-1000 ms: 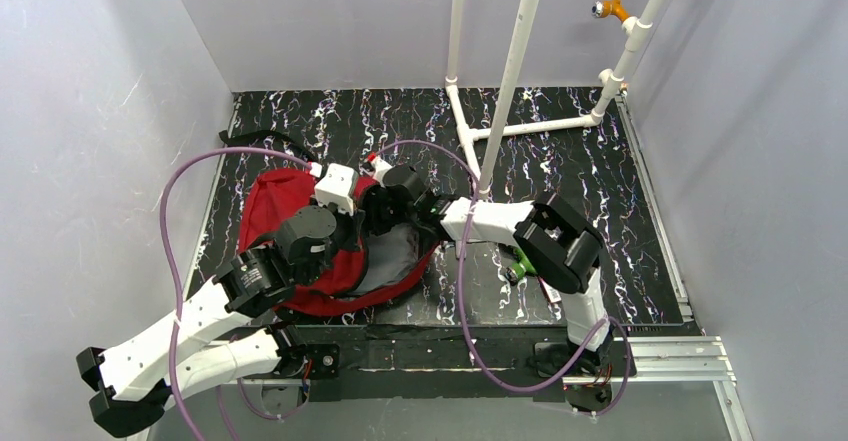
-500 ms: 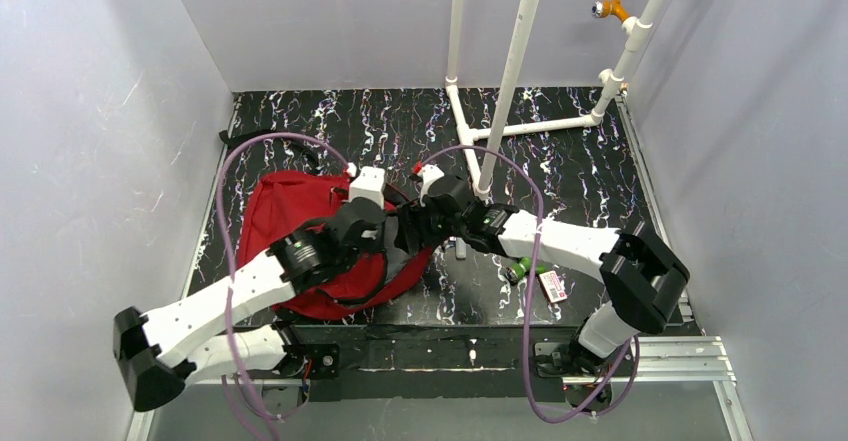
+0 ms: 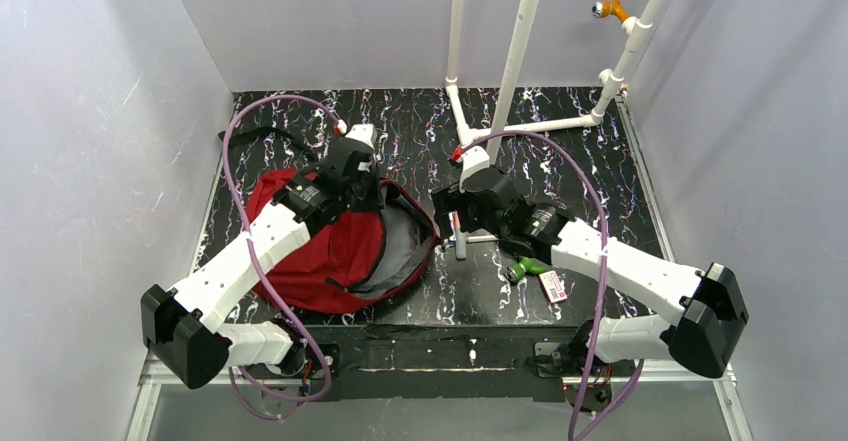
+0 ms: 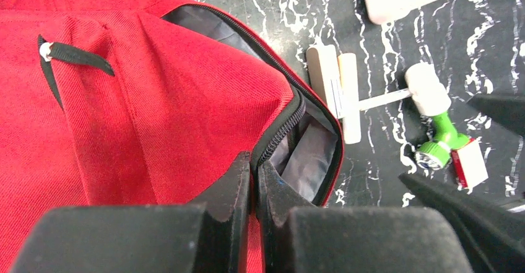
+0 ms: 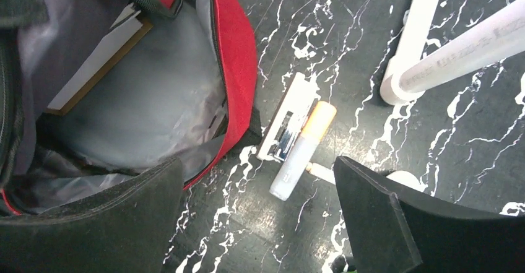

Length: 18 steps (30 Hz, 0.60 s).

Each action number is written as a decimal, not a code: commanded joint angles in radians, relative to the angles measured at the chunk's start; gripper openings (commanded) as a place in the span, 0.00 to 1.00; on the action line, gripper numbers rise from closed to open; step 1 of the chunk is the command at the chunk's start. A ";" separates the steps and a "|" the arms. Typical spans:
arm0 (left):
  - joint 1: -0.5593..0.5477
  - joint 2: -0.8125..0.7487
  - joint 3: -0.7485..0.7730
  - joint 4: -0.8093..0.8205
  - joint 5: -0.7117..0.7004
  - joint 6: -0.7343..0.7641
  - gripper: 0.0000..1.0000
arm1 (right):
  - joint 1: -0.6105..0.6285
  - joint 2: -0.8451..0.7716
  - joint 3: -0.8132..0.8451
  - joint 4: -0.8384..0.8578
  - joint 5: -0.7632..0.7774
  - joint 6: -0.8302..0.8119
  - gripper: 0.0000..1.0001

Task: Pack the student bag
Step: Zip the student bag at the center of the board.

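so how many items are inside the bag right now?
1 visible: a flat white board with a brown edge, lying on the grey lining inside the student bag. The red flap covers part of the interior, so more may be hidden.

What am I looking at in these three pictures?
Two robot arms stand at the near edge of a black marbled table, each ending in a two-finger gripper. One picture looks down from a fixed camera above; the other two come from cameras on the wrists. The left gripper is shut, pinching the zipper edge of the red student bag. The right gripper is open and empty above the table. Beside the bag lie a white tube with an orange cap, a flat white piece and a green item. A flat board lies inside.
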 commanded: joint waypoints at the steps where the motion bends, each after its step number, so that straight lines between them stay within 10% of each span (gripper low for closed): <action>1: 0.085 0.064 0.107 -0.013 0.179 0.009 0.00 | -0.001 -0.045 -0.071 0.023 -0.065 0.014 0.98; 9: 0.166 0.141 0.210 0.006 0.215 0.018 0.00 | 0.123 -0.023 -0.123 0.162 -0.121 0.086 0.98; 18: 0.201 -0.016 0.050 -0.071 0.307 0.036 0.70 | 0.379 0.148 -0.053 0.407 -0.035 0.138 0.94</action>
